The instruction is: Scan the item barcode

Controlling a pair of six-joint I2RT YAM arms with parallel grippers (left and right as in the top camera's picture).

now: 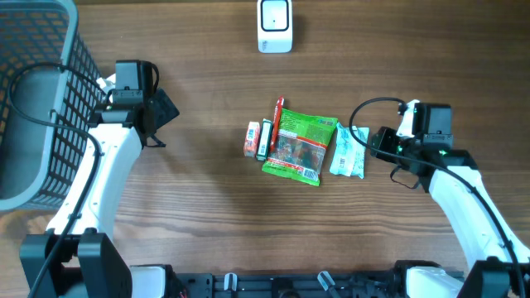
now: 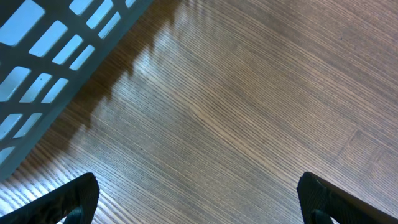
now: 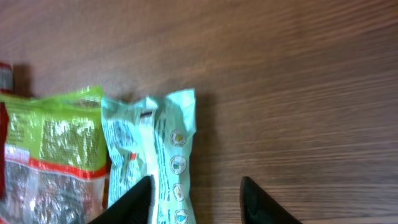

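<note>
Seemingly crinkled, pale-green printed packet (image 3: pixel 152 155)

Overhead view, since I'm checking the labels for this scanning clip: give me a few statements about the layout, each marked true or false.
1. The scanner stands apart from the items, at the far edge of the table. True.
2. The mint packet lies left of the green bag. False: it lies at the bag's right side.
3. The left claw grips the green bag. False: it is open over bare table beside the basket.
4. The right claw is open at the mint packet, one finger over it and the other over the wood. True.
</note>
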